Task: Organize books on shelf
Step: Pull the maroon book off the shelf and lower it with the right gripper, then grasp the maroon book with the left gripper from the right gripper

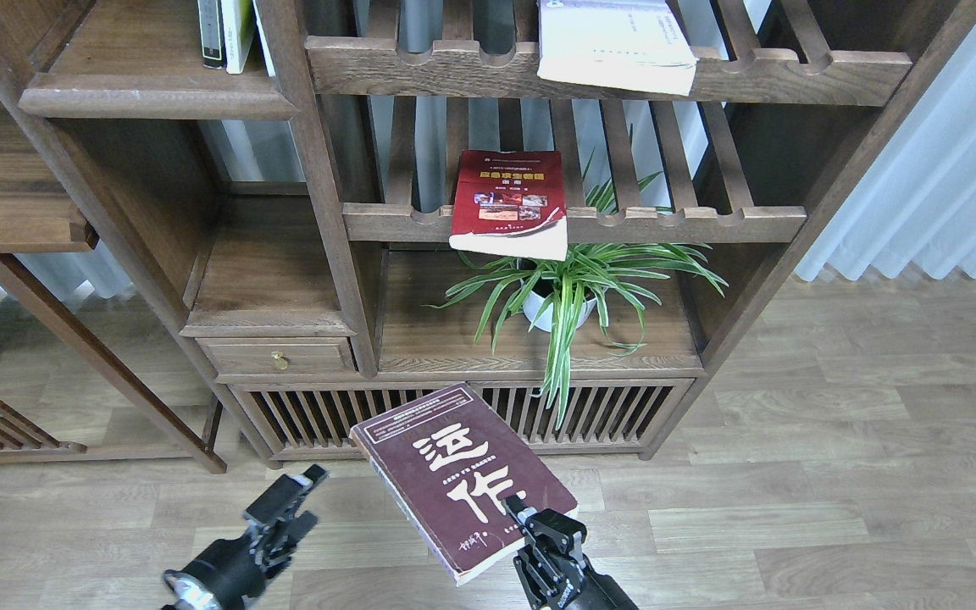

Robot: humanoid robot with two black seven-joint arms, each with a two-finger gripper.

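My right gripper (529, 524) is shut on the lower edge of the dark maroon book (463, 479) and holds it cover up, low in front of the bookcase's slatted doors. My left gripper (289, 500) is open and empty, just left of that book and apart from it. The red book (507, 203) lies on the middle slatted rack and overhangs its front rail. The pale book (615, 42) lies on the upper slatted rack. The solid shelf (141, 93) at the upper left holds a few upright books (230, 30).
A potted spider plant (564, 292) stands in the bay under the red book, its leaves hanging over the edge. A small drawer (276, 357) and slatted doors (344, 415) lie below. A white curtain (928, 169) hangs at right. A wooden side frame (73, 339) stands at left.
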